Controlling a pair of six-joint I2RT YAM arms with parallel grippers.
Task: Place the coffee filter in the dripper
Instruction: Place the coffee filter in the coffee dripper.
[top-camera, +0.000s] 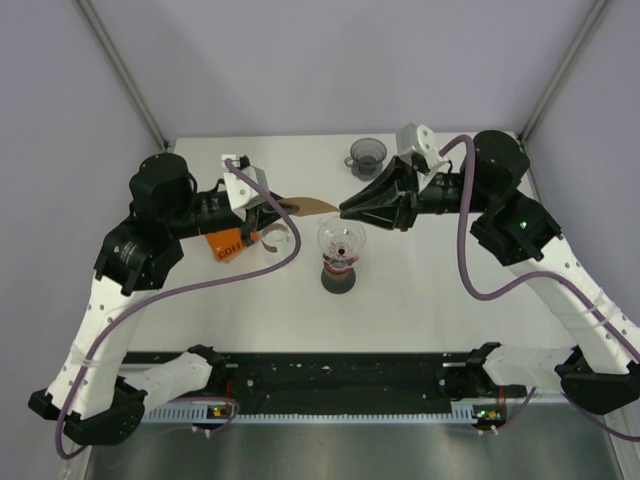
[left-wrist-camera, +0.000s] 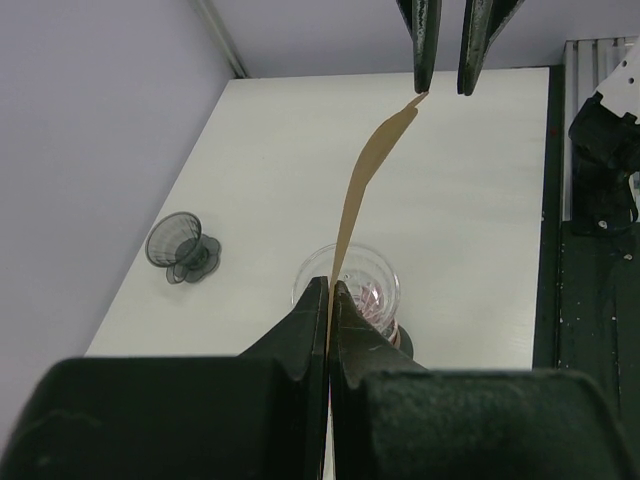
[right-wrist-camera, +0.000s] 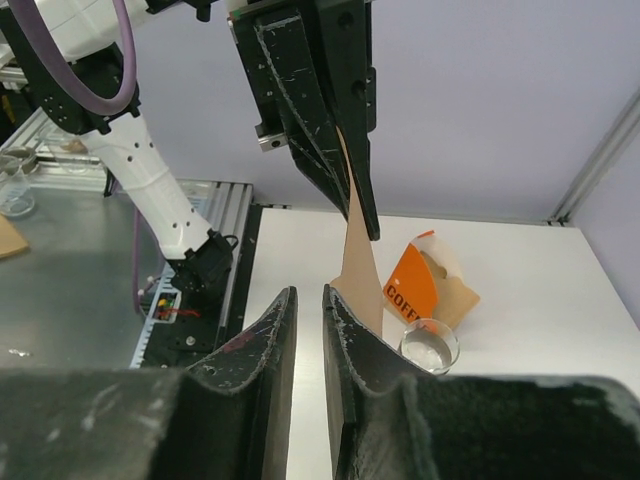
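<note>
My left gripper (top-camera: 283, 207) is shut on one edge of a flat brown paper coffee filter (top-camera: 312, 205) and holds it in the air, above and behind the clear glass dripper (top-camera: 341, 240). In the left wrist view the jaws (left-wrist-camera: 330, 288) pinch the filter (left-wrist-camera: 362, 180), with the dripper (left-wrist-camera: 372, 283) right below. My right gripper (top-camera: 345, 212) is at the filter's far tip, its jaws a narrow gap apart with nothing between them. In the right wrist view the filter (right-wrist-camera: 355, 250) lies just outside the right gripper (right-wrist-camera: 308, 295), beside one finger.
The dripper stands on a dark base (top-camera: 338, 279). A smoky grey dripper (top-camera: 367, 152) sits at the back of the table. An orange filter pack (top-camera: 228, 246) and a small clear glass (top-camera: 279, 240) lie under the left arm. A black rail (top-camera: 340, 375) runs along the near edge.
</note>
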